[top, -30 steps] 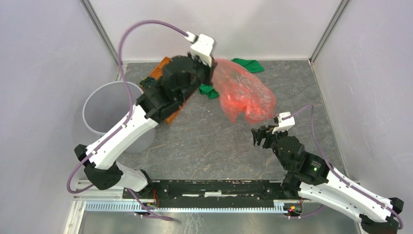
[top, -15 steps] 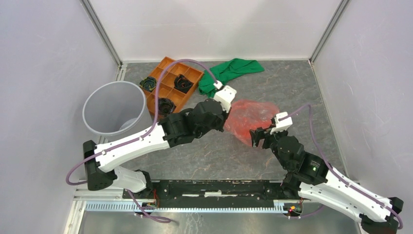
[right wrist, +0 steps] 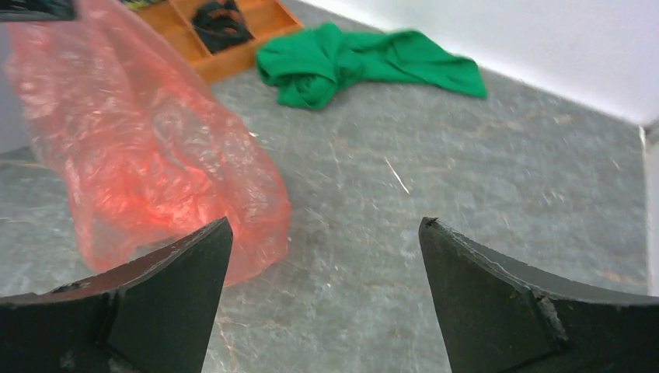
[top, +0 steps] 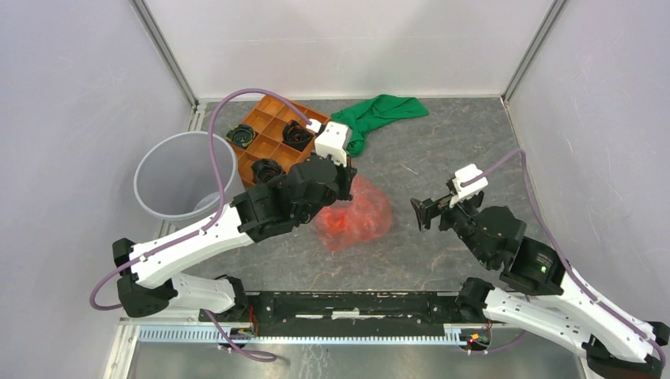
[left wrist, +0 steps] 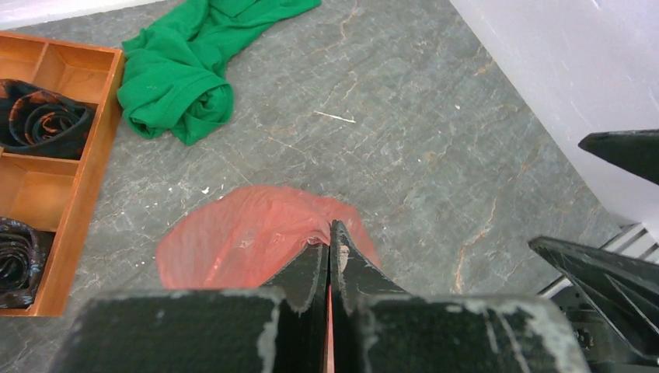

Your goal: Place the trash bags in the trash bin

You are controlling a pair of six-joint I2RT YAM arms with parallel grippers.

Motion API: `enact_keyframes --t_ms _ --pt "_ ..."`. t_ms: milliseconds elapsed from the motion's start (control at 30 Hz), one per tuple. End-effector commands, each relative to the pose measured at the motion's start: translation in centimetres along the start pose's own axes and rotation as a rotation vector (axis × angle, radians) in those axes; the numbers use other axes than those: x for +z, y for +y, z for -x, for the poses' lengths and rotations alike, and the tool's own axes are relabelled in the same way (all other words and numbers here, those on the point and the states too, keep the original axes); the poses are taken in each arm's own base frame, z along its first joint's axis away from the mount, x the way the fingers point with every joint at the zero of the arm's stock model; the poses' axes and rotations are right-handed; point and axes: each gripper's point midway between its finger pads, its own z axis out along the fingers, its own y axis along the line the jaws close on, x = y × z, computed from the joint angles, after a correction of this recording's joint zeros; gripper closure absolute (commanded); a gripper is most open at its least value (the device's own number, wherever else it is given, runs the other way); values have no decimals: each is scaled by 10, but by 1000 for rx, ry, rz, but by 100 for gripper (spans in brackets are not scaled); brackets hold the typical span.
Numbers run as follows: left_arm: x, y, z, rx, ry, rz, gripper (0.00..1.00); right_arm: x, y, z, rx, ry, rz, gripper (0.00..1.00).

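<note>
**Red bag pinched at mid-table, bin well off to the left**

At far left the trash bin (top: 149, 149) is seen standing upright with its mouth open, and nothing can be made out inside it. Just beside it, toward the back, an orange tray (top: 262, 126) is set, with dark coiled items in some compartments.

At the table's middle the trash bag (top: 357, 218) is held by the left gripper (left wrist: 329, 233). The fingers are pressed together on a gathered fold at the bag's top, and a thin red seam is visible between them. The sack hangs loose below the fingers, and its lower part appears to rest on the table. It lies well apart from the bin.

The bag is judged to be very light, limp and crinkly, and likely slippery. It should be held by a bunched fold, as a single layer could slide out or tear. Billowing and snagging on the thin rim are to be expected.

Behind, a green cloth (top: 383, 110) is left crumpled. At right the right gripper (right wrist: 326, 225) is spread wide and empty, near the bag but not touching it.
</note>
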Motion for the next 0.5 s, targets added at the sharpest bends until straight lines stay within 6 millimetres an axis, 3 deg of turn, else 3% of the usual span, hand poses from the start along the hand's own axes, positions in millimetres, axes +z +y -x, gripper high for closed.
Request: enact_keyframes --t_ms 0,133,200,267,400,467 --pt "-8 2 26 -104 -84 3 98 0 47 23 -57 -69 262 2" --pt "-7 -2 29 -111 -84 -6 98 8 127 27 13 -82 615 5" --pt "-5 -3 30 -115 -79 -2 98 10 157 22 84 -75 736 7" --pt "-5 -4 31 -118 -75 6 98 20 165 19 141 -56 728 7" --pt "-4 2 29 -123 -74 37 98 47 150 5 276 5 531 8" --pt "-3 4 30 -129 -78 50 98 52 154 -1 314 18 515 10"
